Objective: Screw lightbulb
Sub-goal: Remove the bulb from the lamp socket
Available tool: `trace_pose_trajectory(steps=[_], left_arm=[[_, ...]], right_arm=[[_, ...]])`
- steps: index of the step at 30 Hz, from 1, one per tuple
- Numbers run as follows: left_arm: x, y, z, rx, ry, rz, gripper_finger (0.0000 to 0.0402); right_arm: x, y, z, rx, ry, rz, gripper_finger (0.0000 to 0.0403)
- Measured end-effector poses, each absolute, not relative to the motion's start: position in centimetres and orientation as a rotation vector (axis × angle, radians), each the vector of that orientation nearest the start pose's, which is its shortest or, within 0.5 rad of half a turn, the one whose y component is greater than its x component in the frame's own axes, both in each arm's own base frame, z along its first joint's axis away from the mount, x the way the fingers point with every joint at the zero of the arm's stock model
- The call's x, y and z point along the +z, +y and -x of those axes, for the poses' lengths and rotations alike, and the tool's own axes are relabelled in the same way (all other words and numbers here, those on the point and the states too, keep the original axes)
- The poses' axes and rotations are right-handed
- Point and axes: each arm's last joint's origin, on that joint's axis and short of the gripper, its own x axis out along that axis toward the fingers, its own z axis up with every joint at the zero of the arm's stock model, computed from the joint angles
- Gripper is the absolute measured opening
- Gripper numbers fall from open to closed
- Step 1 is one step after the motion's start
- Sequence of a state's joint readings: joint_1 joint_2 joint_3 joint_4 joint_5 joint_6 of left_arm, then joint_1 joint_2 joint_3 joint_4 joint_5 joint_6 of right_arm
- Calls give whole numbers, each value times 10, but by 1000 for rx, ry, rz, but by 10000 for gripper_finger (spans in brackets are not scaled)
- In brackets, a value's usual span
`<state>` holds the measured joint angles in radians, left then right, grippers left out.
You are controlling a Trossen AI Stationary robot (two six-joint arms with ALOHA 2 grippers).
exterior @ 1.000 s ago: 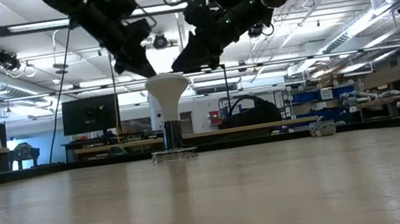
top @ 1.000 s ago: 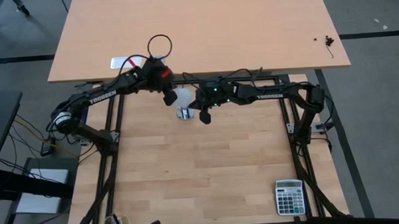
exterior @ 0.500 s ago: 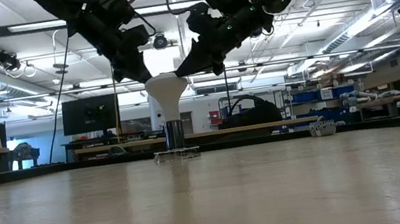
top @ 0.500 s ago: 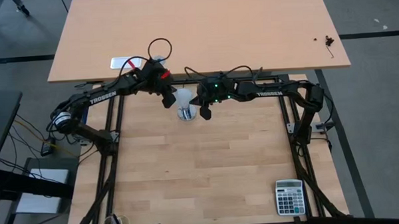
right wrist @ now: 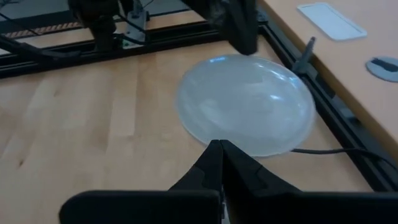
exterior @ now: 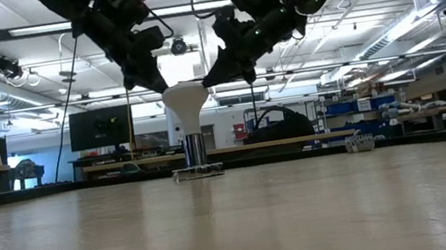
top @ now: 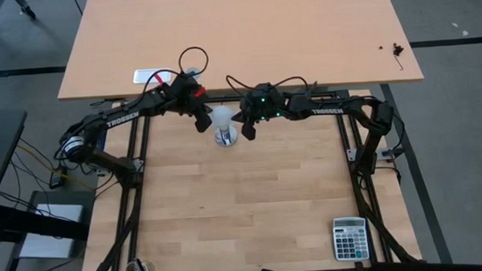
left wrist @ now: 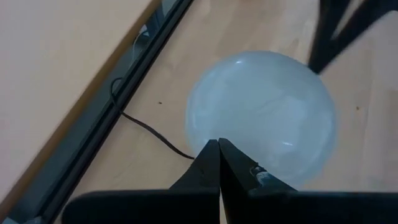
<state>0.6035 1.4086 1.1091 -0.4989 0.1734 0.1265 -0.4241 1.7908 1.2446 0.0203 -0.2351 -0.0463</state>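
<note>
Frosted white and smooth as an eggshell, the lightbulb [top: 223, 118] stands upright with its narrow neck down in a small metal socket [exterior: 194, 151] on the wooden table [top: 251, 199], its wide rounded head up between the two arms. The left gripper [top: 201, 119] sits just beside the head on one side, and the right gripper [top: 246, 129] just beside it on the other; in each wrist view that arm's own fingers [left wrist: 217, 168] are pressed together tip to tip, clenched on nothing, with the dome directly ahead of and below them. From table height both sets of tips seem level with the rim of the head, very near it, though I cannot tell whether either one touches. To my eye the bulb will be light and stiff but fragile, its glossy curved top offering little friction, so a hard pinch risks cracking it and a soft one risks slipping. The sensible hold looks to be across the widest part of the head, fingers spread to straddle it, turning gently about the neck's axis. A thin black cord [left wrist: 149, 127] trails over the wood close by, and a calculator [top: 349, 238] lies well apart from both grippers
</note>
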Motion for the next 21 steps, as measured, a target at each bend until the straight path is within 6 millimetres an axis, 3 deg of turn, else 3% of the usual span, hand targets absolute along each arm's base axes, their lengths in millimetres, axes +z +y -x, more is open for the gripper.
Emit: trace_pose_trajectory(steps=[9,21], left_arm=[[285,152,-250,268,737,210,0],[285,144,-256,278,739,180,0]], right_arm=[[230,-173,-363,-331,549,-125,11],[233,-179,-357,-339,547,-137,12]])
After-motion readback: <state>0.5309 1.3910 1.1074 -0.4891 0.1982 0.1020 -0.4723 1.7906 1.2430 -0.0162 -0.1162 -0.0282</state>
